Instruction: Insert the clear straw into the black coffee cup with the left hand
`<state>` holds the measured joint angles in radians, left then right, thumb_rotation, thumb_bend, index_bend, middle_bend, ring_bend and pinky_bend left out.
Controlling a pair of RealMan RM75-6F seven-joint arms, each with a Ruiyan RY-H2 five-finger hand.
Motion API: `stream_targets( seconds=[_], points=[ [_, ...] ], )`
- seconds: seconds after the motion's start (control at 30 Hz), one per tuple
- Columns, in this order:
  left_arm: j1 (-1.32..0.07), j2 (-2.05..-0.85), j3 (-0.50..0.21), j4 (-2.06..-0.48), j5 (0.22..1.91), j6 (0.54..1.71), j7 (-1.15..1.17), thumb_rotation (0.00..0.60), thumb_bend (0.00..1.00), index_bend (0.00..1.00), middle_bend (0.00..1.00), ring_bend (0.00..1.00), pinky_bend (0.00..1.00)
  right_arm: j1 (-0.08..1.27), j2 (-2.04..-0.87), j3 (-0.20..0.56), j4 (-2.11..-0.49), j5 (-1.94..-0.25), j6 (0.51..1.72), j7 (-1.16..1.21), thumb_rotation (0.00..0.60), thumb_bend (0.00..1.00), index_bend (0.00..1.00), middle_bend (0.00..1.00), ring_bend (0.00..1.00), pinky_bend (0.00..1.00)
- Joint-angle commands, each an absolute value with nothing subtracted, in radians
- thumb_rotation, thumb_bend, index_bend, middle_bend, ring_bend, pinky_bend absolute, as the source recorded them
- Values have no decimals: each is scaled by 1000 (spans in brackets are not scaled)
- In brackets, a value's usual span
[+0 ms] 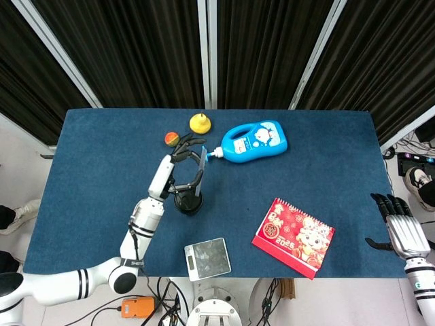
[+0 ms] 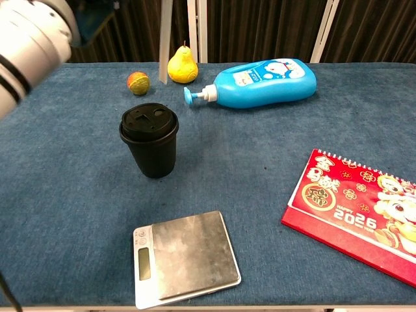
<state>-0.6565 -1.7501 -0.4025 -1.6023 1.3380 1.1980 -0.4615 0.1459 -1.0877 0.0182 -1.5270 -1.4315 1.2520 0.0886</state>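
The black coffee cup (image 2: 149,140) stands upright with its lid on, left of the table's middle. In the head view my left hand (image 1: 182,161) hovers right over the cup (image 1: 189,204) and hides part of its lid. It pinches the clear straw (image 1: 201,173), which hangs nearly upright. In the chest view the straw (image 2: 164,45) comes down from the top edge and its lower end is above and behind the lid, apart from it. Only my left forearm (image 2: 26,39) shows there. My right hand (image 1: 399,224) is over the table's right edge, fingers spread, holding nothing.
A blue pump bottle (image 1: 255,141) lies behind the cup, with a yellow pear (image 1: 199,123) and a small orange-green ball (image 1: 172,139) beside it. A silver kitchen scale (image 1: 207,258) sits at the front edge. A red calendar (image 1: 293,238) lies at the front right of the blue table (image 1: 95,156).
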Motion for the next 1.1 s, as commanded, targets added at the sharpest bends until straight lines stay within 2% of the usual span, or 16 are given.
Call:
stream_targets(
  seconds=[0.03, 0.47, 1.1],
  points=[
    [-691, -1811, -395, -1514, 1328, 1195, -430, 600, 423, 562, 201, 3, 8, 145, -1087, 19, -1526, -1429, 1252, 89, 600, 294, 38, 136, 0, 79],
    [-691, -1851, -367, -1391, 1332, 1219, -451, 600, 424, 562, 201, 3, 4, 149, -1089, 20, -1531, -1421, 1245, 83, 600, 294, 38, 136, 0, 79],
    [-677, -1856, -343, -1348, 1328, 1223, -478, 600, 425, 562, 201, 3, 4, 148, -1086, 21, -1537, -1416, 1246, 78, 600, 294, 38, 135, 0, 79]
  ],
)
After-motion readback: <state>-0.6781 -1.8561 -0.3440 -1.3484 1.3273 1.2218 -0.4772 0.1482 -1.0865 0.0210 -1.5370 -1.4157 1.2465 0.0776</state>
